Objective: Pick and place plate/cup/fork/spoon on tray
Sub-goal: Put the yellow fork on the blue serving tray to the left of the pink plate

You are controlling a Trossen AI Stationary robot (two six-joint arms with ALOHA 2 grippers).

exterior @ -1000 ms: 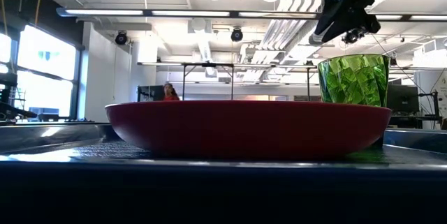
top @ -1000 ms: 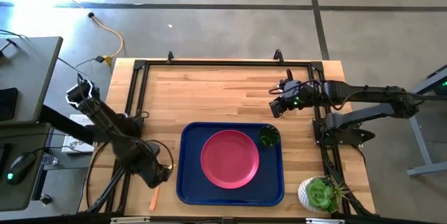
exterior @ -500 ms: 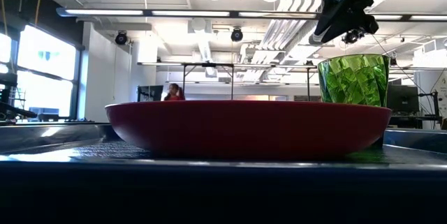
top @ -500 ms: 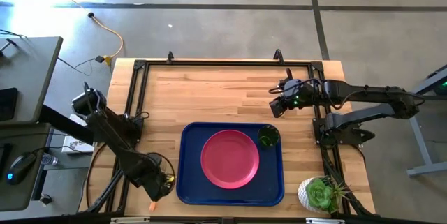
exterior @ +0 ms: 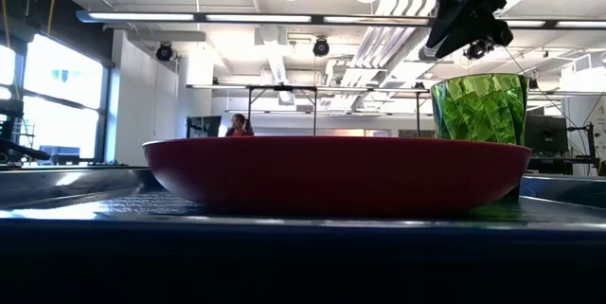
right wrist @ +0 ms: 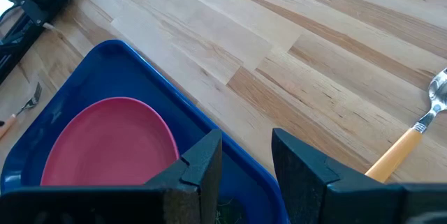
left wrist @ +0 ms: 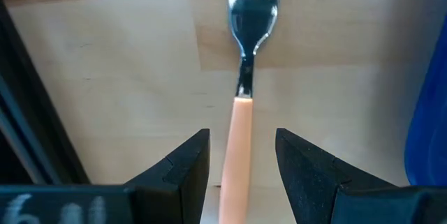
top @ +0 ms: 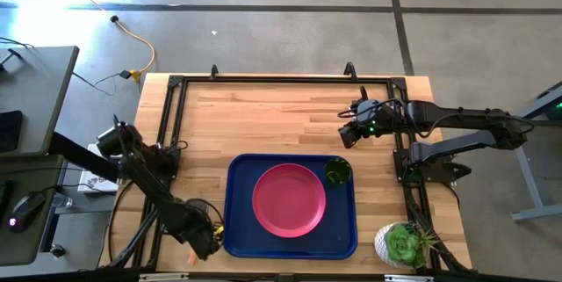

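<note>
**Fork lined up between the left claw's fingers**

At the near left of the table, just outside the tray's [top: 230, 234] left edge, the left gripper [left wrist: 241, 165] is down low over the fork [left wrist: 241, 91]. Its fingers stand apart, one on each side of the orange handle, not yet pinching it. The fork lies flat on the wood, tines pointing away from the wrist. It looks light, thin and stiff; the smooth handle is likely to slip or swivel if pinched off-centre, so the mid-handle, where the fingers already straddle it, seems the best hold.

On the tray sits the plate [top: 289, 199], with the cup [top: 337, 172] upright at the far right corner.

Farther off, the right gripper [top: 348, 135] hangs over the bare wood beyond the tray, fingers parted and empty. The spoon [right wrist: 412, 137] lies on the table in its wrist view.
</note>
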